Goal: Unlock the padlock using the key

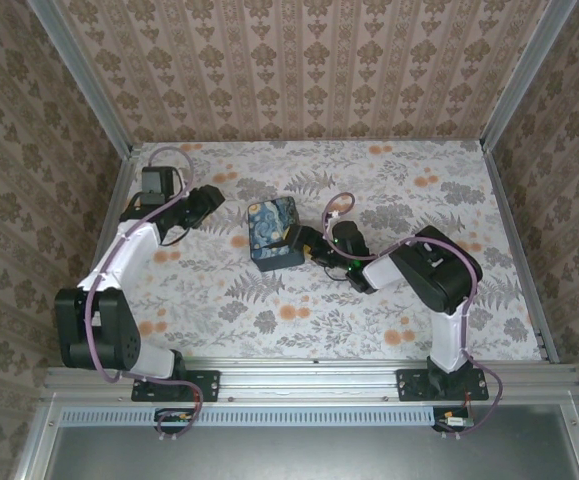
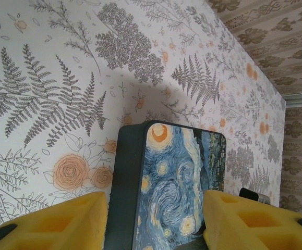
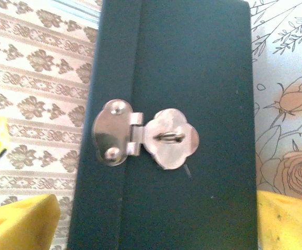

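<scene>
Yellow fingertips [image 3: 20, 221] flanking blue box [image 3: 192, 62], silver hasp [image 3: 145, 134], floral tabletop [image 3: 286, 62] beyond

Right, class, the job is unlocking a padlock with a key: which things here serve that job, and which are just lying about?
For the job:
painted box
silver hasp on its side
left gripper
right gripper

Just there:
purple cables
floral table
patterned walls
</scene>
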### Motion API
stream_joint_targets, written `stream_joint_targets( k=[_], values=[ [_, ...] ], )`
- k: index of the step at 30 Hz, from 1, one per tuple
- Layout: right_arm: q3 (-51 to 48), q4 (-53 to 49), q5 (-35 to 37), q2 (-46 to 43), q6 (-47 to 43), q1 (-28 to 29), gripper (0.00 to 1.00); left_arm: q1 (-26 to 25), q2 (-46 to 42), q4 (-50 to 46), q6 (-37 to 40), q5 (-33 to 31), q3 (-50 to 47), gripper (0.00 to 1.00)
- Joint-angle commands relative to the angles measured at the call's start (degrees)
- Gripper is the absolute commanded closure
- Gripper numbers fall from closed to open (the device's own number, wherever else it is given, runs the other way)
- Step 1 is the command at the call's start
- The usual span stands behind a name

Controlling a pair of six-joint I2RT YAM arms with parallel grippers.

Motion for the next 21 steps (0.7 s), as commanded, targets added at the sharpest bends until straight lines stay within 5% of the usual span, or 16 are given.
stream_joint_targets(
  k=[1,6,12,15,18,21],
  values=[
    [1.03,-19.84,5.81,-5.49,-10.40,0.08,0.00,-0.51,-1.27,-3.08,2.28,-0.80,2.32,0.47],
    [7.01,-41.31,13.80,-15.23,-29.64,0.19,0.00,-2.51,0.32,-7.14,7.27,-10.06,4.11,0.47],
    [5.13,-47.33,30.66,-27.01,-55.00,-3.36,0.00,-5.55,2.69,-5.98,15.00,-28.88,3.30,0.16],
    [1.18,-44.46,38.24,-31.05,-62.45,-10.00,0.00,-6.53,-0.06,6.25,24.71,-37.37,-5.33,0.12],
    [-4.63,-40.14,33.37,-35.07,-60.20,-20.34,0.00,-6.55,-4.70,23.84,33.63,-47.85,-18.40,0.10],
    [-12.44,-28.62,28.98,-34.47,-58.28,-26.89,0.00,-4.64,-4.77,34.67,39.83,-48.98,-24.53,0.12]
  ],
)
